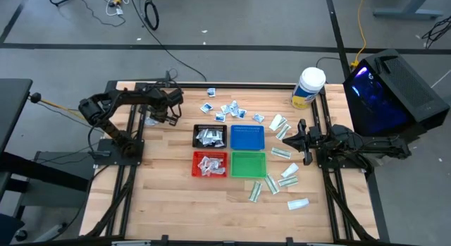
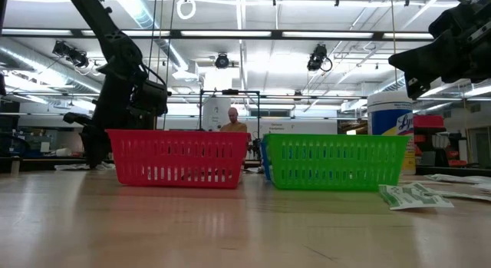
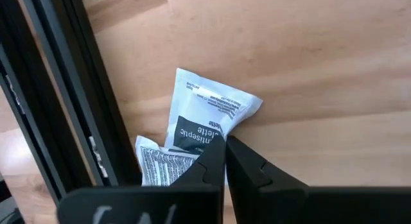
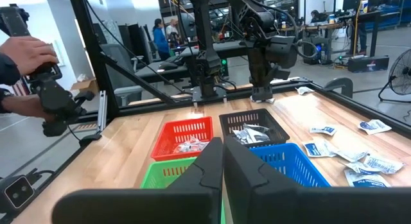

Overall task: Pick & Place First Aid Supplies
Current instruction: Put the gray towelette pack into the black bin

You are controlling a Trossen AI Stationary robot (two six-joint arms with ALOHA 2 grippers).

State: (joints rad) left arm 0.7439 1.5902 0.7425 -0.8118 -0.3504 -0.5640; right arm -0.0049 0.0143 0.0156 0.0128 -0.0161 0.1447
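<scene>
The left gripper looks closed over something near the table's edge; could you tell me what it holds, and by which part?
The left gripper is shut on a white antiseptic packet, pinching its near edge against the table.

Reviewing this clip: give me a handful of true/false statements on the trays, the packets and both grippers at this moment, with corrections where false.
1. The left gripper is shut on a white packet near the table's left frame. True.
2. The blue tray is full of packets. False: no packets show in it; packets lie in the black tray and the red tray.
3. The right gripper holds a packet. False: it is shut with nothing visible between its fingers, at the table's right side.
4. The white jar stands at the far right of the table, outside the trays. True.
5. The green tray sits beside the red tray. True.
</scene>
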